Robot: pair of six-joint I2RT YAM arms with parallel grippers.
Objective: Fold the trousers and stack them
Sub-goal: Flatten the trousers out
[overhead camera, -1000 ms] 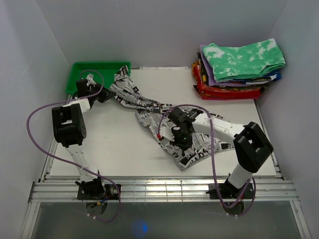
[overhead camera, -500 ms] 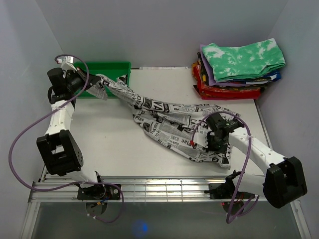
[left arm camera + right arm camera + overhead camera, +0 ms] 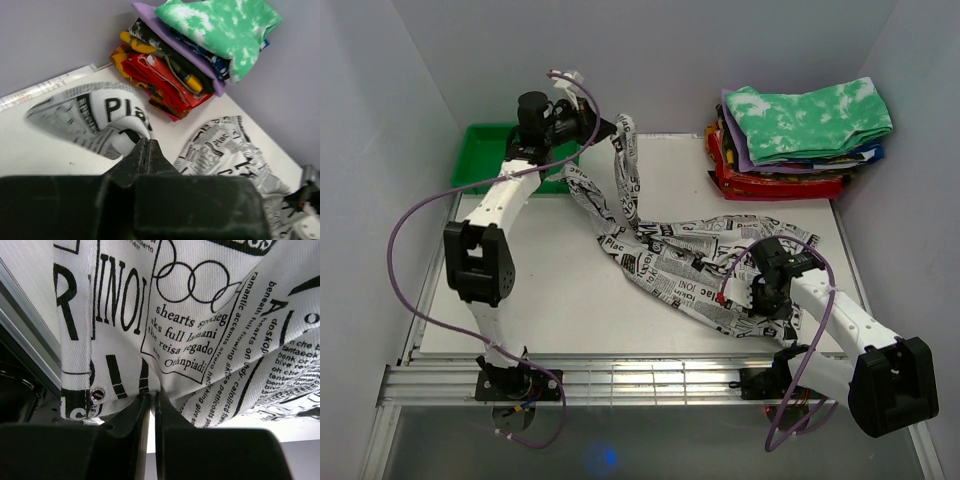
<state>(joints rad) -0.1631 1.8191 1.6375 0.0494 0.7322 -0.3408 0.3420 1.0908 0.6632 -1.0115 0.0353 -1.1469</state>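
The trousers (image 3: pixel 672 262), white with black newspaper print, stretch across the table from back centre to front right. My left gripper (image 3: pixel 612 129) is raised at the back and shut on one leg end, which hangs from it. In the left wrist view the left gripper (image 3: pixel 147 143) pinches a fold of the printed cloth (image 3: pixel 102 114). My right gripper (image 3: pixel 754 298) is shut on the waist end near the front right. In the right wrist view the right gripper (image 3: pixel 154 399) bites the cloth (image 3: pixel 192 315) beside a metal rivet (image 3: pixel 97 394).
A green bin (image 3: pixel 485 148) sits at the back left. At the back right stands a stack of folded clothes (image 3: pixel 798 142), topped by a green-and-white tie-dye piece (image 3: pixel 220 25). Grey walls close in on three sides. A metal rail (image 3: pixel 650 380) runs along the front.
My left arm has swung from over the green bin rightward to back centre, lifting the leg end. The right gripper has dragged the waist end toward the front right.
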